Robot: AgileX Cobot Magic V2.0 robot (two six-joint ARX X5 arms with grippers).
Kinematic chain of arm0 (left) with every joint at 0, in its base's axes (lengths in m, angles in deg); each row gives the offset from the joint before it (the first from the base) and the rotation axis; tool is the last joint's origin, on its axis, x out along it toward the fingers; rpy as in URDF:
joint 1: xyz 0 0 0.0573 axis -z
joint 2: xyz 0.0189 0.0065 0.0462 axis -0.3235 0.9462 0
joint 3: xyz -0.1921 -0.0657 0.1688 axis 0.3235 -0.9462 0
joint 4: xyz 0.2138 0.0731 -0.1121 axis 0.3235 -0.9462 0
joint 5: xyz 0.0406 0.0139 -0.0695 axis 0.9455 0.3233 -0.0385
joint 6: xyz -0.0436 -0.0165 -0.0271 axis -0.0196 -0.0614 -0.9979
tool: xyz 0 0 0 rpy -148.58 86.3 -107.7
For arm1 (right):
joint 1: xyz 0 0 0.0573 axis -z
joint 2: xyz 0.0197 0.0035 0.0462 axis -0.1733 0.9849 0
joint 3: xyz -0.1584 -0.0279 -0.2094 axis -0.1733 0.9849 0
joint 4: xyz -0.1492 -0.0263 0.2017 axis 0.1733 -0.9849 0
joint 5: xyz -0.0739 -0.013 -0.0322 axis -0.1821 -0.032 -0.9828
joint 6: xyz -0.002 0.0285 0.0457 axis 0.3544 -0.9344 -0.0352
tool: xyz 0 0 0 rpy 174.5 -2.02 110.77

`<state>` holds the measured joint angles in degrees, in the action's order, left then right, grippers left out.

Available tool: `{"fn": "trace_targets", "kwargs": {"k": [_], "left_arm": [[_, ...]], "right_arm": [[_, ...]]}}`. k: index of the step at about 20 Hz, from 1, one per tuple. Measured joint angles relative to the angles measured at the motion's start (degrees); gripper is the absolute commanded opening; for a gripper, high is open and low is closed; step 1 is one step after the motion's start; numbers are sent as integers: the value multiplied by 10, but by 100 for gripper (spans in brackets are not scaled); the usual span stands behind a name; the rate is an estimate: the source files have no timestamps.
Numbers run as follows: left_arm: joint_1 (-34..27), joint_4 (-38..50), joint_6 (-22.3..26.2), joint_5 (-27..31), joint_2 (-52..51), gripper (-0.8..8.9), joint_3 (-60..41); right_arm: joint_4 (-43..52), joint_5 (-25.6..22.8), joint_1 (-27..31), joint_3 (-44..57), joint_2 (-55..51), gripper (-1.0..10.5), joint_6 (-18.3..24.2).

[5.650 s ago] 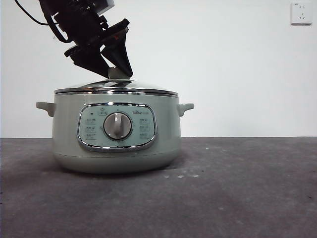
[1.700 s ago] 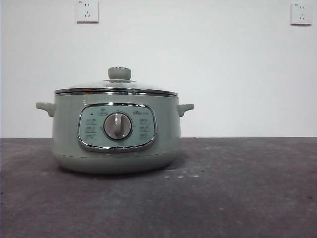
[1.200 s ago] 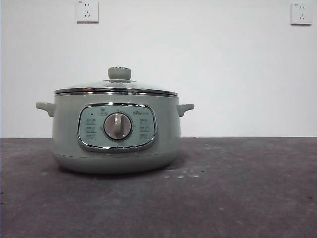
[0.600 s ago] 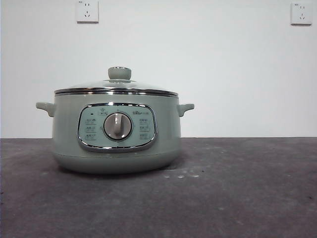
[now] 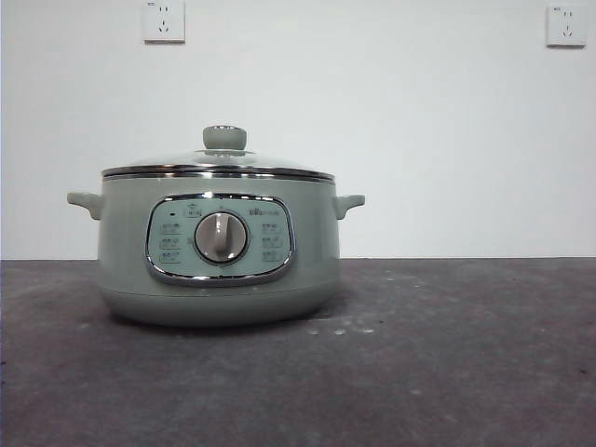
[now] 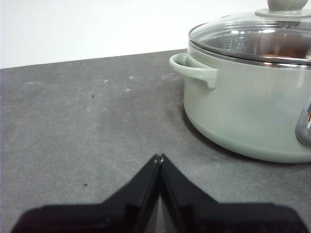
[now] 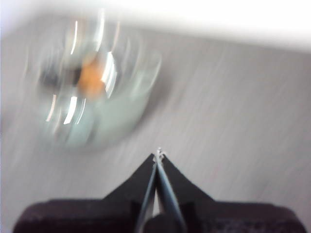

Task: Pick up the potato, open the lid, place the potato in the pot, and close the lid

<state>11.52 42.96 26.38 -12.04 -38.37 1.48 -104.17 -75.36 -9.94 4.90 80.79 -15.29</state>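
- Left claw (image 6: 159, 156) low over the tabletop (image 6: 87, 126), jaws pressed together on nothing, beside the pot (image 6: 248, 116) and apart from it.
- Right claw (image 7: 158, 153) jaws together, empty, up above the tabletop; its view is motion-blurred.
- Pot (image 5: 219, 247) stands upright on the grey tabletop (image 5: 447, 363), dial and panel facing front.
- Lid (image 5: 219, 166) seated flat on pot rim, green knob up.
- Potato (image 7: 91, 77) shows as orange blur inside the pot under the glass lid (image 7: 97, 82); brownish patch through the lid (image 6: 252, 41) in left wrist view.
- Two wall sockets on white wall behind.
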Motion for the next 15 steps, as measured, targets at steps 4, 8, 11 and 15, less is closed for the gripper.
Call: {"fn": "trace_targets", "kwargs": {"k": [4,8,11,15], "left_arm": [[0,0,0,0,0,-3,0],[0,0,0,0,0,-3,0],[0,0,0,0,0,-3,0],[0,0,0,0,0,-3,0]], "right_arm": [[181,3,121,141,-106,1,36],[318,4,155,303,-181,2,50],[355,4,158,385,-217,2,52],[367,4,158,480,-256,2,51]]}}
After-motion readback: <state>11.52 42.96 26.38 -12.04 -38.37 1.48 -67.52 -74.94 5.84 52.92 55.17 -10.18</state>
